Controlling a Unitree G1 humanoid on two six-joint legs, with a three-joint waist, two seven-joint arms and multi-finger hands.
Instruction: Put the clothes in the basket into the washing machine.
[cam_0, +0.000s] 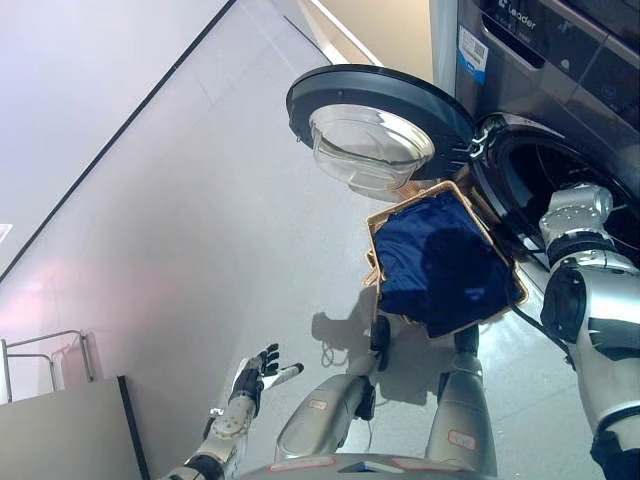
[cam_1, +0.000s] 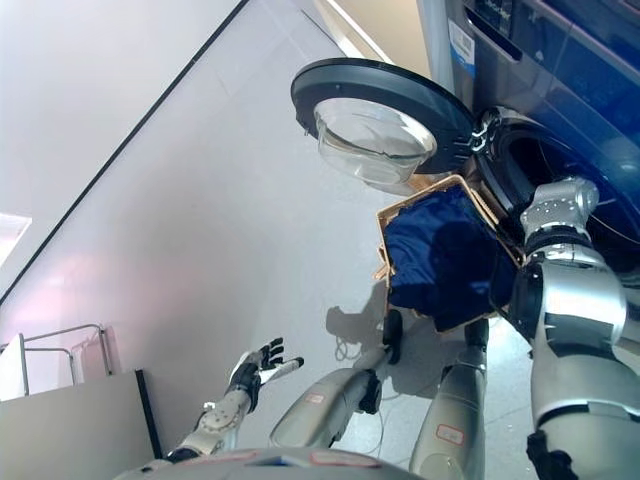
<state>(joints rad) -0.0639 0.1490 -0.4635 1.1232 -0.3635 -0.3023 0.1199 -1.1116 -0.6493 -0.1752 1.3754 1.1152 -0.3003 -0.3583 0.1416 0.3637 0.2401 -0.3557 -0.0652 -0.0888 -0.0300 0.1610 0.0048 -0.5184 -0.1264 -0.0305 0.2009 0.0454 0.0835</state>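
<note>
The left hand (cam_0: 262, 369) is being held open low at the left, well apart from the wicker basket (cam_0: 377, 232). Dark blue clothes (cam_0: 440, 265) are lying in it, below the washing machine's open door (cam_0: 380, 110). The right hand is being hidden inside the drum (cam_0: 555, 170); its state cannot be told.

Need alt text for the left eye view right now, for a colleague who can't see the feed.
A tan wicker basket holding dark blue clothes sits on the floor before the dark front-loading washing machine, whose round glass door hangs open. The left hand hovers open, low at left; the right hand is hidden.
</note>
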